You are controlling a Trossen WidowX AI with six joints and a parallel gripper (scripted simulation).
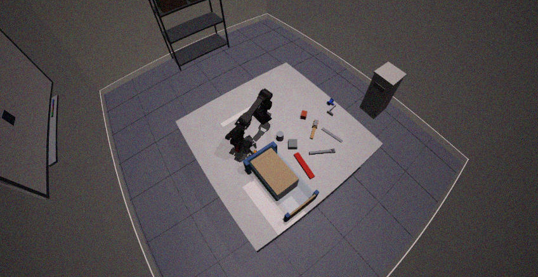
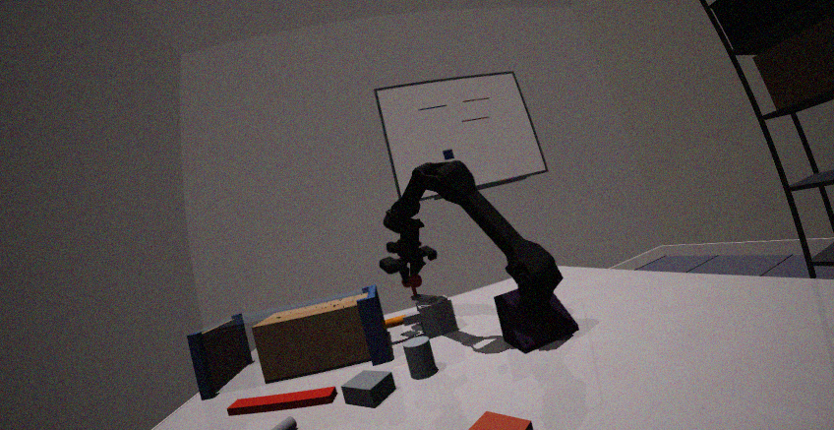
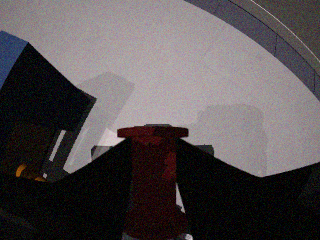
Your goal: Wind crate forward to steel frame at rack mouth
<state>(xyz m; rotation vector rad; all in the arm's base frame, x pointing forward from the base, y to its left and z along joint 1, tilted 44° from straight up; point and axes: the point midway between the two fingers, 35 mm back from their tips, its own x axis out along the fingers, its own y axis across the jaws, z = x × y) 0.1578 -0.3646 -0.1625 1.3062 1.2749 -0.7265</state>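
My gripper (image 1: 237, 149) (image 2: 412, 276) (image 3: 152, 144) points down, shut on the red knob (image 2: 414, 280) (image 3: 154, 180) of the winch handle. The handle's thin grey arm (image 2: 430, 298) lies at the top of the grey winch (image 2: 439, 317); its key and the round hole are hidden. The tan-topped crate (image 1: 273, 172) (image 2: 316, 340) sits flat in the clear-panelled cubby, its front end close to the blue frame (image 1: 268, 146) (image 2: 376, 326) on the winch side. I cannot tell whether they touch. An orange piece (image 1: 255, 152) (image 2: 394, 321) (image 3: 21, 171) shows between frame and winch.
A grey cylinder (image 1: 279, 136) (image 2: 420, 358) and grey block (image 1: 292, 144) (image 2: 368, 389) stand beside the frame. A red bar (image 1: 304, 165) (image 2: 281, 400) lies along the cubby. A wrench (image 1: 321, 152), hammer (image 1: 313, 130), grey bar (image 1: 332, 134) and orange-red block (image 1: 304, 115) lie farther off.
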